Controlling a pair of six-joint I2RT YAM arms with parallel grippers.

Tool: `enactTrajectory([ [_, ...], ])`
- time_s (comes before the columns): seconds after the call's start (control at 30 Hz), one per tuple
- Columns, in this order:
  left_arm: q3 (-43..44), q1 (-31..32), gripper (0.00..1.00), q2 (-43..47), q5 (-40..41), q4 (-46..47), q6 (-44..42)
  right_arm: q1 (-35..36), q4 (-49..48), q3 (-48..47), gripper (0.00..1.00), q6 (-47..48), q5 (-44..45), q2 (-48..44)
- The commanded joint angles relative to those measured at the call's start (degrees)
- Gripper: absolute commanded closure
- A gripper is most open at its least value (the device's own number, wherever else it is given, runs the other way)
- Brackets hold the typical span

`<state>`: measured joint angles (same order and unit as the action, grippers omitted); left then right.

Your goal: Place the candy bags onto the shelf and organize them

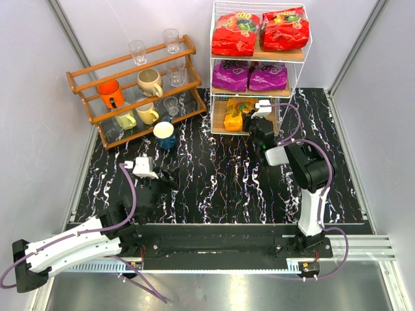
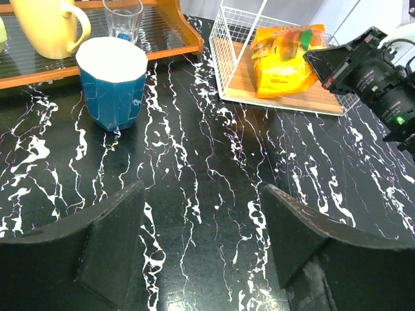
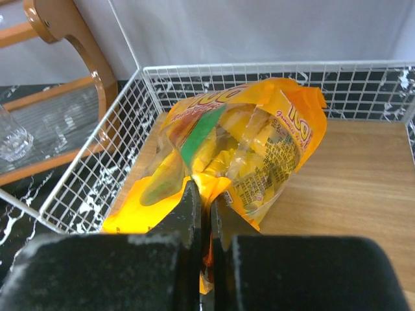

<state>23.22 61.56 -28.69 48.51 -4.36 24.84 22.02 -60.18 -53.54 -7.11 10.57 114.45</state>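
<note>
At the tabletop's far edge, my right gripper (image 3: 206, 201) pinches the orange-yellow bag (image 3: 246, 149) on the shelf (image 1: 211, 65) bottom tier. Red bags (image 1: 235, 34) and purple bags (image 1: 231, 75) sit above. I judge only release remains. My left gripper (image 2: 202, 191) gapes empty.

Left arm (image 1: 71, 249) & right arm (image 1: 313, 210) look identical imo: white shell links, black joints + bases, purple cables (image 1: 132, 194) running along each. Left gripper (image 2: 202, 189) has chunky matte-black wedge fingers (image 2: 107, 253). Right wrist cam (image 2: 379, 81) is white; black gripper body has a tiny green LED (image 2: 397, 120).

Lab enclosure: white panel walls (image 1: 32, 97)
</note>
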Motion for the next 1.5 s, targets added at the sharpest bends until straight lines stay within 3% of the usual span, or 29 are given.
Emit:
enactTrajectory([
  [0.0,-0.3,-0.1,0.25,-0.3,1.5,4.1,-1.0,-1.0,-9.7,-7.0,1.0,-1.0,-1.3,0.7],
  [0.07,-0.5,-0.2,0.24,-0.2,1.4,3.8,-0.7,-1.8,-7.9,-8.0,0.95,-1.4,-1.3,1.0],
  [0.1,-0.5,-0.1,0.24,-0.1,1.3,3.5,-0.2,-2.0,-7.1,-8.0,0.68,-1.8,-2.0,0.8],
  [0.17,0.0,-0.2,0.2,0.0,1.1,2.7,0.5,-2.2,-5.4,-5.7,0.44,-2.8,-1.7,-1.8],
  [0.33,2.3,-0.2,0.03,0.1,0.9,-1.8,3.5,-2.1,-5.0,4.7,0.22,-6.8,-1.7,-11.3],
  [0.5,5.9,-0.2,0.01,0.3,-0.9,-8.1,7.5,-2.1,0.9,18.3,0.18,-11.9,0.4,-29.1],
  [0.67,8.1,-0.3,0.01,1.0,-2.3,-15.7,12.3,-1.3,24.2,23.8,0.17,-18.7,1.7,-52.9],
  [0.7,8.5,-0.2,0.01,1.0,-2.6,-16.8,14.0,-1.2,32.7,23.8,0.17,-19.7,1.6,-56.2],
  [0.83,10.1,-0.2,0.01,1.5,-3.7,-21.4,17.6,-0.9,50.4,23.3,0.16,-24.9,1.3,-73.2],
  [0.93,11.8,-0.2,0.01,1.4,-3.9,-25.1,19.9,-0.8,62.7,21.6,0.1,-27.2,0.9,-80.8],
  [1.0,13.0,-0.3,0.01,0.8,-4.2,-27.4,20.6,-0.8,71.3,18.7,0.0,-27.8,0.5,-83.2],
  [1.23,19.1,-0.3,0.01,-2.4,-0.7,-37.1,24.1,-0.8,87.9,12.8,0.0,-29.0,-3.5,-90.5],
  [1.47,18.4,-0.3,0.01,-1.4,-0.3,-42.2,27.0,-0.8,98.2,14.3,0.0,-31.6,-6.5,-98.2],
])
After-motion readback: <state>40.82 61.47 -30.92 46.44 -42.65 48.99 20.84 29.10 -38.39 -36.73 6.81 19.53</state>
